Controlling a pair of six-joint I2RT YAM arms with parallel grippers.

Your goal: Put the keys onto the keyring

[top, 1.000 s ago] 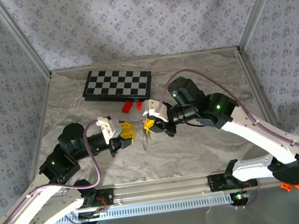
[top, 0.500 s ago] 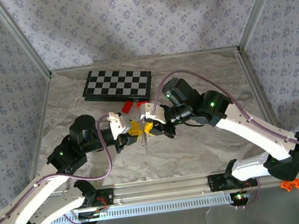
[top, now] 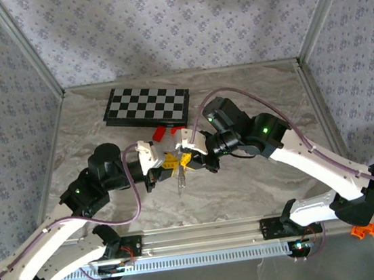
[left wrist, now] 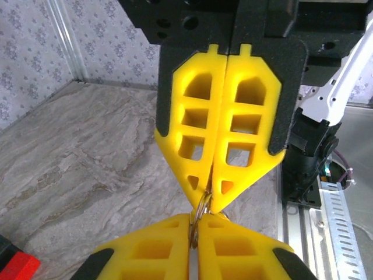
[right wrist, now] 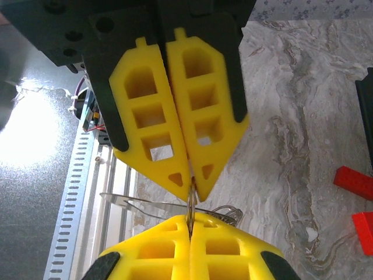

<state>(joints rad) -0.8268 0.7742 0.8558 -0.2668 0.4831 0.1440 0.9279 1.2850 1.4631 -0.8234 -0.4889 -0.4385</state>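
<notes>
My two grippers meet tip to tip above the middle of the table. The left gripper (top: 170, 161) and the right gripper (top: 186, 158) are both shut on the keyring (top: 178, 165), a thin metal ring. In the left wrist view the keyring (left wrist: 202, 205) stands edge-on, pinched between my left gripper (left wrist: 195, 218) below and the right gripper (left wrist: 211, 199) above. In the right wrist view the keyring (right wrist: 190, 203) sits between my right gripper (right wrist: 191, 218) and the left gripper (right wrist: 193, 185). Thin silvery keys (right wrist: 131, 201) stick out sideways behind it, beside a small wire loop (right wrist: 227, 212). Something pale hangs below (top: 180, 178).
A black-and-white chessboard (top: 146, 107) lies at the back of the marble table. Two red blocks (top: 159, 134) (top: 174, 132) sit just in front of it, close behind the grippers, and show as red blocks (right wrist: 354, 181) at the right wrist view's edge. A metal rail (top: 205, 235) runs along the near edge.
The left arm has swung right until its fingertips met the right gripper's, and its jaws have shut on the ring. The right gripper shifted slightly left and stayed shut.
</notes>
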